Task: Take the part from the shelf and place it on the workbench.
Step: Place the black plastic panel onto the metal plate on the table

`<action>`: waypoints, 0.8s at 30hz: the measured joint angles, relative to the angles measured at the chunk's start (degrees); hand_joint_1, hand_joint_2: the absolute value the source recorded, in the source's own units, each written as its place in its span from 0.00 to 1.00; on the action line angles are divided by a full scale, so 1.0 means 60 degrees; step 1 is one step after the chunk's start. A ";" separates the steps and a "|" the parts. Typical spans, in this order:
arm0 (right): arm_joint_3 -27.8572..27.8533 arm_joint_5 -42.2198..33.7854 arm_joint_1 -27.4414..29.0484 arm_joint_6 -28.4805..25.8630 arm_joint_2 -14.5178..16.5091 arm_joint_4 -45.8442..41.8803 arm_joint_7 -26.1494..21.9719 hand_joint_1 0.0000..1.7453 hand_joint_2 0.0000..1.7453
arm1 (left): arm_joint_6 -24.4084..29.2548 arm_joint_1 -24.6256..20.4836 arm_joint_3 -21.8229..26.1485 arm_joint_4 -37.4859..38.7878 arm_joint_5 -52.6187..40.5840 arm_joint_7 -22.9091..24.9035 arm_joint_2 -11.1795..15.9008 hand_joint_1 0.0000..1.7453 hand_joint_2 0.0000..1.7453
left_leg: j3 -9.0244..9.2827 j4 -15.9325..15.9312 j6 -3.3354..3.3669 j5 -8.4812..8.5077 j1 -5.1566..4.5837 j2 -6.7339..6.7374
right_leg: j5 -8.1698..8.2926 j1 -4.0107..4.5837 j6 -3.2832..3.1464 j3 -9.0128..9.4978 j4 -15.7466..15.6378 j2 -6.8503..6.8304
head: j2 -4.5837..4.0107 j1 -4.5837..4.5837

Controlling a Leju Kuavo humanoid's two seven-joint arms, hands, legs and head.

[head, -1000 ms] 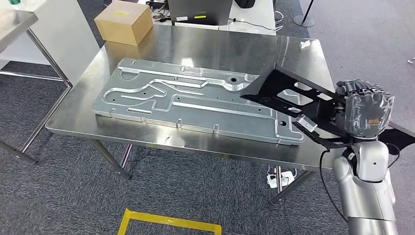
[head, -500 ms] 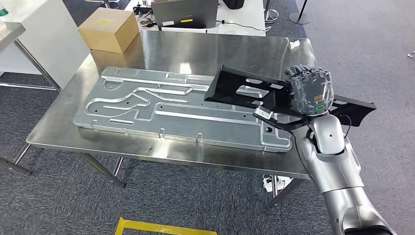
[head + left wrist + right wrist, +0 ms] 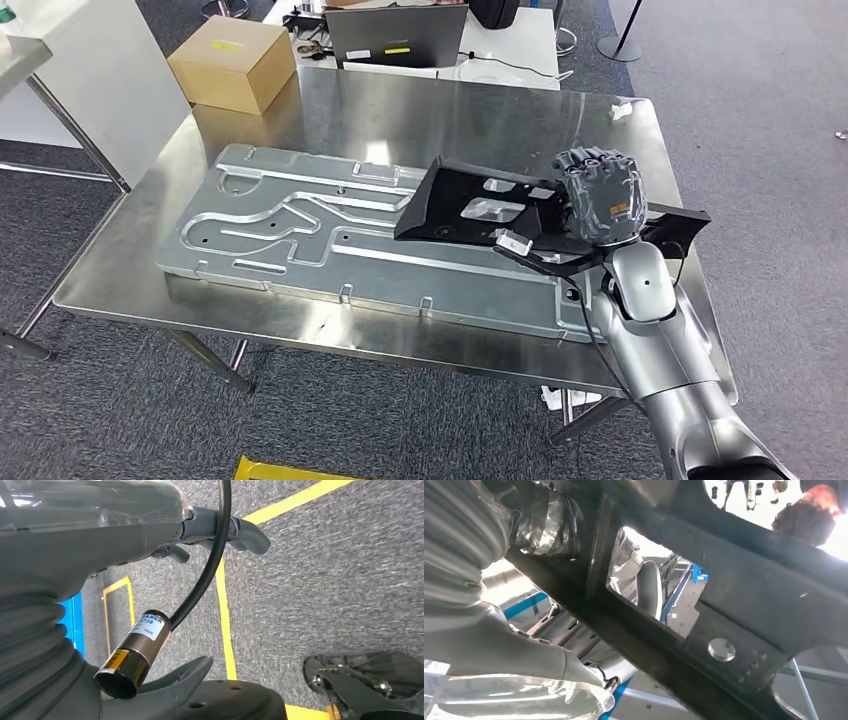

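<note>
My right hand grips a flat black metal part with several cutouts by its right portion. The part hangs low over the right half of a large silver stamped panel lying on the steel workbench; whether it touches the panel I cannot tell. In the right wrist view the black part crosses the picture close in front of the hand. My left hand hangs over grey carpet, holding nothing, its fingers apart from the thumb.
A cardboard box stands on the bench's far left corner and a laptop on a table behind it. A small white scrap lies at the far right. Yellow tape marks the floor in front. A white cabinet stands to the left.
My right hand has carried the black part leftward, from over the silver panel's right end to further over the panel. The camera has shifted as well.
</note>
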 joint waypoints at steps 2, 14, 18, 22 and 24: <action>0.0012 -0.0002 -0.0006 0.0001 0.0001 0.0034 0.0001 0.99 1.00 | 0.0000 -0.0010 -0.0015 0.0000 -0.0002 -0.0001 -0.0005 0.00 1.00 | 0.0130 0.0011 -0.0076 -0.0139 0.0002 -0.0001 | 0.0664 0.0017 -0.0062 0.0383 -0.1207 -0.0050 | 0.0000 0.0004; 0.0135 -0.0011 0.0159 0.0005 0.0040 0.0095 0.0014 0.99 1.00 | -0.0022 -0.0014 -0.0032 0.0000 0.0000 0.0016 -0.0023 0.00 1.00 | -0.1435 0.2567 -0.0505 -0.0968 0.0054 0.0012 | 0.0370 0.0072 -0.0588 0.1130 -0.1710 0.0003 | 0.0000 -0.0012; 0.0164 -0.0014 0.0196 0.0015 0.0040 0.0110 0.0019 0.99 1.00 | -0.0036 0.0004 -0.0032 0.0003 0.0001 0.0039 -0.0018 0.00 1.00 | -0.0849 0.0449 -0.0420 0.0344 0.0029 0.0017 | 0.0055 0.0068 -0.0427 0.1436 -0.1677 0.0028 | 0.0000 -0.0007; 0.0174 -0.0018 0.0222 0.0020 0.0040 0.0121 0.0025 0.99 1.00 | -0.0036 0.0005 -0.0039 0.0004 -0.0017 -0.0007 -0.0021 0.00 1.00 | -0.0679 0.0193 -0.0165 0.0371 0.0006 0.0006 | -0.0005 0.0085 -0.0194 0.1496 -0.1595 0.0038 | 0.0000 -0.0013; 0.0180 -0.0019 0.0221 0.0024 0.0025 0.0121 0.0039 0.99 1.00 | -0.0023 -0.0002 -0.0057 0.0004 -0.0080 -0.0238 -0.0025 0.00 1.00 | -0.0550 0.0137 -0.0068 0.0357 0.0025 0.0006 | -0.0242 0.0064 -0.0128 0.1207 -0.1000 0.0024 | 0.0000 -0.0011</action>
